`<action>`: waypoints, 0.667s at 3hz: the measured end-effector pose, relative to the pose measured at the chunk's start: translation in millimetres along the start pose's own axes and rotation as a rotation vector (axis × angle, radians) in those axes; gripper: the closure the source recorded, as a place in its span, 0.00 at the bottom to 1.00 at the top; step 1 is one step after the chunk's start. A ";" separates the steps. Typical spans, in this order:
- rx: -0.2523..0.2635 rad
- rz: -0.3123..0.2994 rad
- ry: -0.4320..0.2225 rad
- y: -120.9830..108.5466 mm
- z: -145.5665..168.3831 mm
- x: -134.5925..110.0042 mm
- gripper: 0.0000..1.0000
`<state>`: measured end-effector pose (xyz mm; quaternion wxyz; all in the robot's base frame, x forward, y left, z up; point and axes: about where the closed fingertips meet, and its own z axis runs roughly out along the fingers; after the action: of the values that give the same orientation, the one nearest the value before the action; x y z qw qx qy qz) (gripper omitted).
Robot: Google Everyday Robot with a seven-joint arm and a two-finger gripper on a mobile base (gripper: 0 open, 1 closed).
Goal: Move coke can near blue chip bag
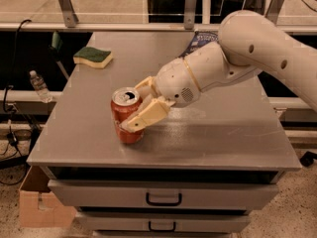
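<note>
The red coke can (125,117) stands upright near the front left of the grey table (223,138), its silver top showing. My gripper (137,104) reaches in from the right and is shut on the coke can, with one cream finger (147,116) across its front and the other behind it. I cannot tell whether the can's base rests on the table or is just off it. The blue chip bag (199,39) lies at the back right of the table. Only a dark blue corner with white lettering shows; my white arm (237,53) hides the rest.
A green-and-yellow sponge (93,57) lies at the back left of the table. Metal rail posts (189,6) stand behind the table. A water bottle (39,86) and a cardboard box (35,202) are to the left. Drawers (163,197) sit under the tabletop.
</note>
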<state>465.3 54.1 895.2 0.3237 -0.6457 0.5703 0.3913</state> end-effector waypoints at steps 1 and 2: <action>0.108 -0.023 -0.043 -18.4 -53.0 -14.0 1.00; 0.108 -0.023 -0.043 -18.4 -52.9 -14.1 1.00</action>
<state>490.1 17.8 932.6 0.3745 -0.6253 0.5760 0.3701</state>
